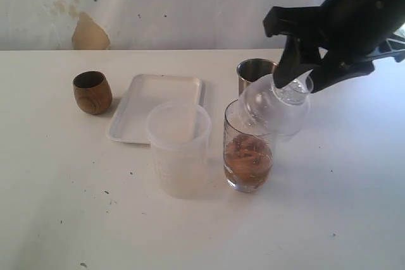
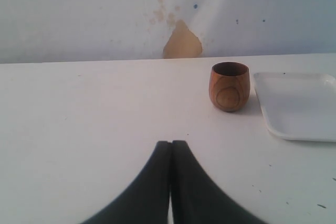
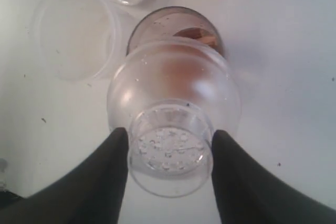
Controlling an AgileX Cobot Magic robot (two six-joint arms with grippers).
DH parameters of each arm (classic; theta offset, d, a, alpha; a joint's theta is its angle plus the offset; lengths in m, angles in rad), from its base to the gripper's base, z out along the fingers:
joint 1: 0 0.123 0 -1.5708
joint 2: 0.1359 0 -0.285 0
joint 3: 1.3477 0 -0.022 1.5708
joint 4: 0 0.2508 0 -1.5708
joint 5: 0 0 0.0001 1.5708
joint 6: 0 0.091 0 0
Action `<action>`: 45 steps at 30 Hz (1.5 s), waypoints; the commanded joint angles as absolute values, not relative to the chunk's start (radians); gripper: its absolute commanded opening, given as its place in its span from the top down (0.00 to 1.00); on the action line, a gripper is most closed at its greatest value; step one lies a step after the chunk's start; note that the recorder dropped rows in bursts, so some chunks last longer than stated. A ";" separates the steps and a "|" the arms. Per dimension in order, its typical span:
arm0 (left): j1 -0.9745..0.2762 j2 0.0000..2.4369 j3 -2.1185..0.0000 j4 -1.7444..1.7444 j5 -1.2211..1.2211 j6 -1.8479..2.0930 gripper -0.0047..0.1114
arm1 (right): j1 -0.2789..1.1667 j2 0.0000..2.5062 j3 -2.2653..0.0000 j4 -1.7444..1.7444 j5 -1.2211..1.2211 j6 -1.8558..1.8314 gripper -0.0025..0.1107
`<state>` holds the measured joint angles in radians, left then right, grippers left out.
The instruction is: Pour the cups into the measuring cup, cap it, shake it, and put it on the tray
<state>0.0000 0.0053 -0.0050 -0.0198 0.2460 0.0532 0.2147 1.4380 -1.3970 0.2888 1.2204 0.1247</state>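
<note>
Where the white counter (image 1: 57, 207) meets the white speckled wall (image 1: 190, 4), a tan patch of missing paint (image 1: 88, 35) shows at left. The counter carries scattered dark specks. The left gripper (image 2: 171, 146), seen only in its wrist view, is clenched on nothing above bare counter. The small round brown wooden cup (image 1: 92, 92) stands upright, apart from the flat white rectangular tray (image 1: 130, 128). In front of the tray stands the wide frosted plastic jug (image 1: 179, 150). Just right of it, the tall clear plastic measuring cup (image 1: 247, 162) stands upright, with brown contents filling its lower part. The tapered stainless-steel tumbler (image 1: 253, 71) stands behind it. The right gripper (image 1: 302, 71) grasps a clear domed plastic cap (image 1: 275, 109) by its narrow neck, tilted at the measuring cup's mouth.
</note>
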 commanded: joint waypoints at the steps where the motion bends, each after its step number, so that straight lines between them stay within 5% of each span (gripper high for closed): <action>1: 0.000 0.000 0.000 -0.021 0.237 0.051 0.96 | 0.250 1.485 -1.463 0.269 1.221 0.159 0.98; 45: 0.000 0.000 0.000 -0.021 0.237 0.051 0.96 | 0.251 1.596 -1.504 0.193 1.221 0.178 0.98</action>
